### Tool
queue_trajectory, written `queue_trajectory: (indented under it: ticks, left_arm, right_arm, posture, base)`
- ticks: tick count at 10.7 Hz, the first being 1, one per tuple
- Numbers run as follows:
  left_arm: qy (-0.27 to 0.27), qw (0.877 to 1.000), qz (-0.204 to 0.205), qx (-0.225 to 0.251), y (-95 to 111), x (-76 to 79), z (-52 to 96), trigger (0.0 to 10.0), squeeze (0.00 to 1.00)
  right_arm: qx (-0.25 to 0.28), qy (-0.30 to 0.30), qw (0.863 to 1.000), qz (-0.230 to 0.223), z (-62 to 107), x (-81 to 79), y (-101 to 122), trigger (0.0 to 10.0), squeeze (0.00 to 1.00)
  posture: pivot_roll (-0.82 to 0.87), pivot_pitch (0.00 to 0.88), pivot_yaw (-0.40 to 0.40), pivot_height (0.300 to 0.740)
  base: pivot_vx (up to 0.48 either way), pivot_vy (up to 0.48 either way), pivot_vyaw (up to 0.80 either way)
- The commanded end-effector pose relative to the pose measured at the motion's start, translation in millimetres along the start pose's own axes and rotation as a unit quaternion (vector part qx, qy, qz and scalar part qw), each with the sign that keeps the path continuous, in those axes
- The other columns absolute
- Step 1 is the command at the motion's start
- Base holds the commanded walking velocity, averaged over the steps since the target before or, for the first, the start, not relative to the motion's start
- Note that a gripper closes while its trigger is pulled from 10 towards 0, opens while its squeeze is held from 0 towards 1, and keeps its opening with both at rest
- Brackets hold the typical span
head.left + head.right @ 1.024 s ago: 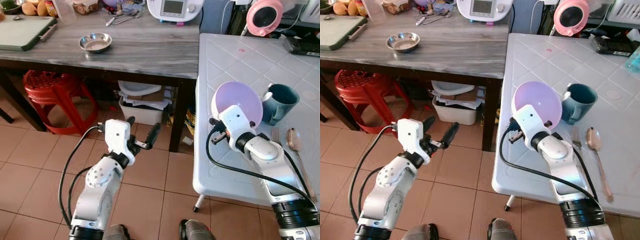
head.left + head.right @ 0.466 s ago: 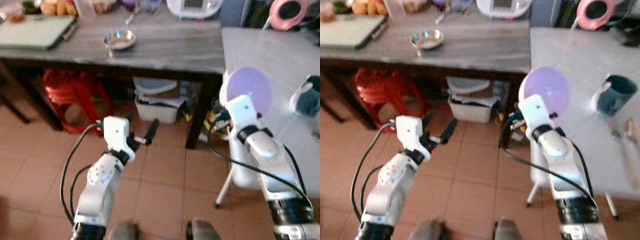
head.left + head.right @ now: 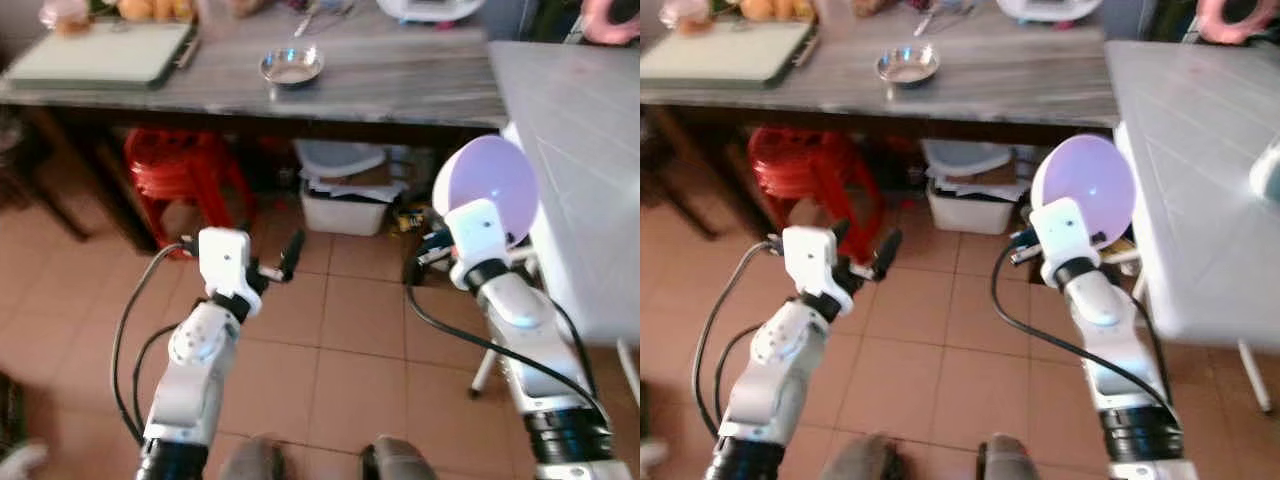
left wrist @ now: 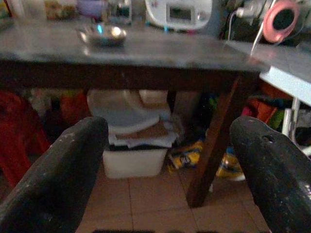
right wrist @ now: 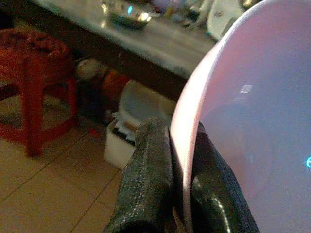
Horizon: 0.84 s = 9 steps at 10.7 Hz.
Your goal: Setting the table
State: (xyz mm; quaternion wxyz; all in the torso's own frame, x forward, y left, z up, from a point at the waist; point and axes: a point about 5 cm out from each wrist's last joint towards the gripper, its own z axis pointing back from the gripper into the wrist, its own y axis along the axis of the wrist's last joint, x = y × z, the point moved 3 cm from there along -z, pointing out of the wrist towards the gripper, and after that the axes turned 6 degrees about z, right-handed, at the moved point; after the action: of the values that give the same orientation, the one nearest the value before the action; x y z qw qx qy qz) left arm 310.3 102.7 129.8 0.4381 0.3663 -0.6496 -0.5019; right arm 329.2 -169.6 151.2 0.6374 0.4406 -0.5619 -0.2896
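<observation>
Bowl (image 3: 487, 186), lilac, tilted on edge, rim pinched between fingers (image 5: 148, 179) of right gripper (image 5: 181, 187), held in air over tiled floor (image 3: 350, 340) just beside edge of white tabletop (image 3: 580, 150); left gripper (image 3: 270, 262) spread wide apart, holding nothing, raised over floor, pointing toward dark wooden tabletop (image 3: 400, 85); small steel dish (image 3: 291, 68) and green cutting board (image 3: 100, 55) on that tabletop; red stool (image 3: 185, 170) and white bin (image 3: 345, 205) underneath; views blurred.
</observation>
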Motion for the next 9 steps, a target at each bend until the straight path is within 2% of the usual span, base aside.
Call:
queue_trajectory:
  ticks: [1, 4, 9]
  left_arm:
    - [0.024, 1.000, -0.009, -0.005, -2.1, -11.7, 2.6, 10.0, 0.00]
    - [0.036, 0.999, -0.031, 0.000, 0.5, -16.0, 0.0, 10.0, 0.00]
    - [0.052, 0.998, -0.034, 0.011, 4.0, -19.3, -3.7, 10.0, 0.00]
  right_arm:
    - [0.032, -0.002, 0.999, -0.003, -2.6, -1.4, 15.0, 10.0, 0.00]
    - [0.035, -0.007, 0.999, 0.000, -2.2, -0.1, 14.8, 10.0, 0.00]
    - [0.045, 0.001, 0.999, -0.002, -0.8, -7.4, 15.7, 10.0, 0.00]
  posture:
    - [-0.08, 0.121, 0.030, 0.740]
    - [-0.09, 0.118, 0.033, 0.740]
    - [-0.08, 0.110, 0.036, 0.740]
  base:
    - [0.341, 0.337, 0.00]
    - [0.335, 0.344, 0.00]
    - [0.442, 0.000, 0.00]
